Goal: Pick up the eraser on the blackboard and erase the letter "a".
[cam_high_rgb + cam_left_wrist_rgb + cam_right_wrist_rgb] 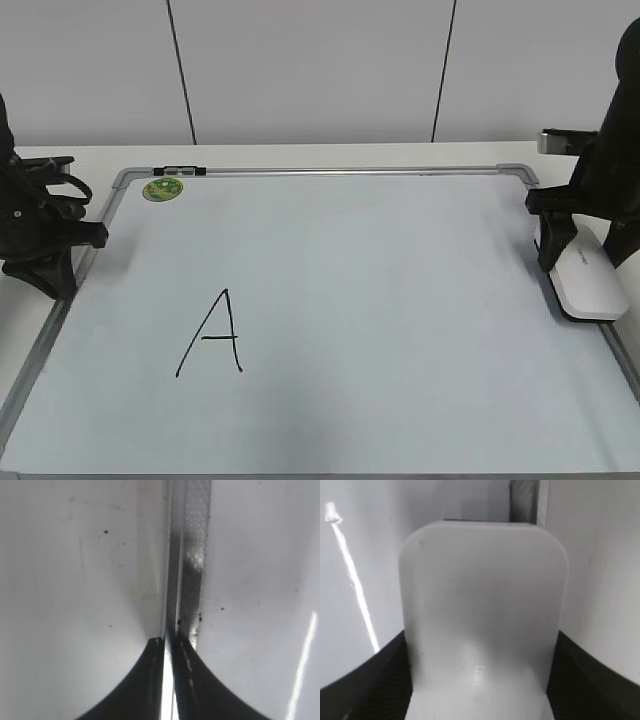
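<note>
The blackboard (400, 290) is a white board with a silver frame, lying flat. The white eraser (586, 280) lies at its right edge. It fills the right wrist view (480, 595). My right gripper (556, 240) has a black finger against each long side of the eraser (480, 645), at its far end. My left gripper (58, 270) is shut and empty over the board's left frame rail (192, 555), its tips (169, 642) together. No lowercase "a" shows in any view. Only a large capital "A" (213, 335) is on the board, at lower left.
A round green magnet (162, 188) sits at the board's far left corner, next to a small black clip (180, 171) on the top rail. The board lies on a white table against a grey panelled wall (320, 70).
</note>
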